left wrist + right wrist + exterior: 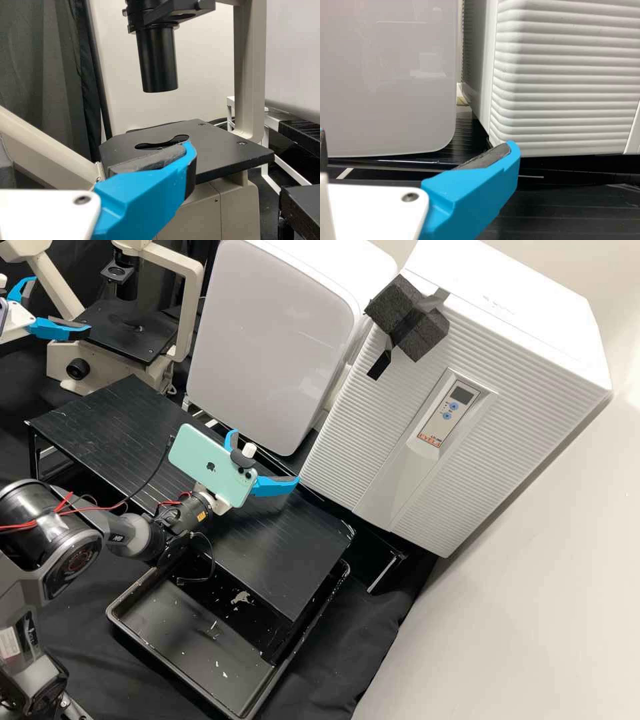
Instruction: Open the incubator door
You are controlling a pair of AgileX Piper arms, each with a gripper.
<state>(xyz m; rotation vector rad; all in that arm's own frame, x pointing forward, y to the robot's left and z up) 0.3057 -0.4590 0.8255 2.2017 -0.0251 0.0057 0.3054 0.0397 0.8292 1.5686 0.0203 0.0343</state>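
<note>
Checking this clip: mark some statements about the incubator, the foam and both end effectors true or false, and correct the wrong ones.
1. The incubator's ribbed door is shut. True.
2. The right end effector is clamped on the door. False: it is open and grips nothing.
3. The left end effector is by the microscope. True.
4. The dark foam covers the control panel. False: it sits at the door's upper corner, apart from the panel.

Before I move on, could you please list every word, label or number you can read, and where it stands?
Control panel on the ribbed white cabinet: red lettering, not quoted; marks beside the buttons too small.
Yellow label on the right arm: too small.
</note>
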